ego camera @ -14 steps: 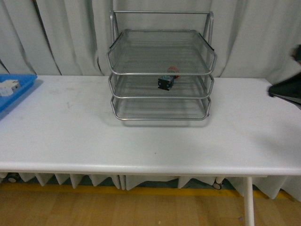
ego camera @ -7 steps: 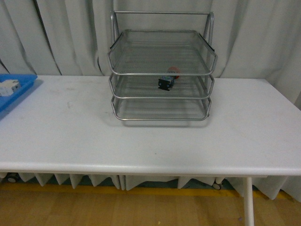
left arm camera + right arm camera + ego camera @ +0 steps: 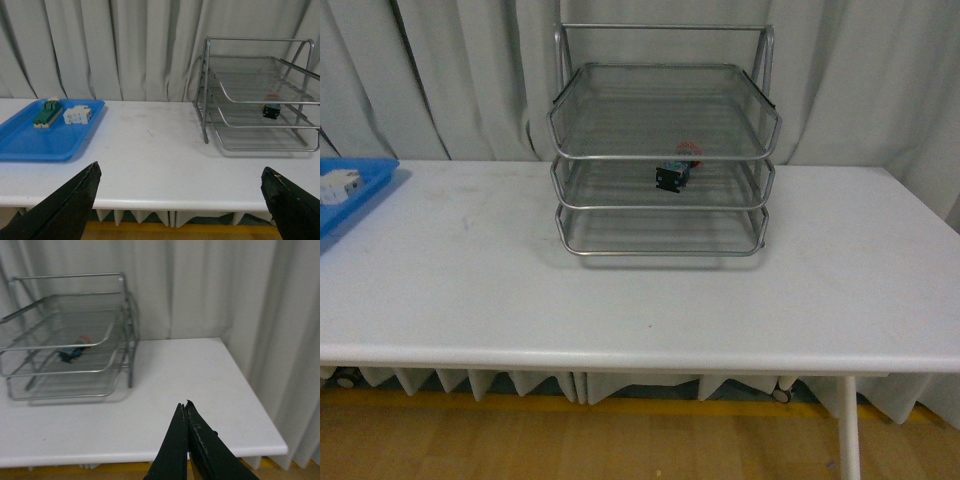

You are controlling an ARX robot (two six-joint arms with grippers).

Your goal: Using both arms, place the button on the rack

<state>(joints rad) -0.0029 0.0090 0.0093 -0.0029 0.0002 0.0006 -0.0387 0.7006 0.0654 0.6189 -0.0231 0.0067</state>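
Note:
The silver wire-mesh rack [image 3: 663,150] stands at the back middle of the white table. The button [image 3: 674,172], red cap and black and teal body, lies on the rack's middle tray, right of centre. It also shows in the left wrist view [image 3: 271,109] and the right wrist view [image 3: 74,353]. Neither arm shows in the front view. My left gripper [image 3: 180,172] is open and empty, back over the table's front edge, far from the rack [image 3: 260,95]. My right gripper [image 3: 184,406] is shut on nothing, over the table's right front part, well away from the rack [image 3: 70,335].
A shallow blue tray [image 3: 45,131] at the table's left end holds a green and cream switch [image 3: 47,112] and a white terminal block [image 3: 77,115]; its corner shows in the front view [image 3: 350,190]. Grey curtains hang behind the table. The table's right edge [image 3: 260,410] is near my right gripper.
One second ago a black arm part showed at the right edge of the front view; it has drawn out of view. The button and rack have not moved.

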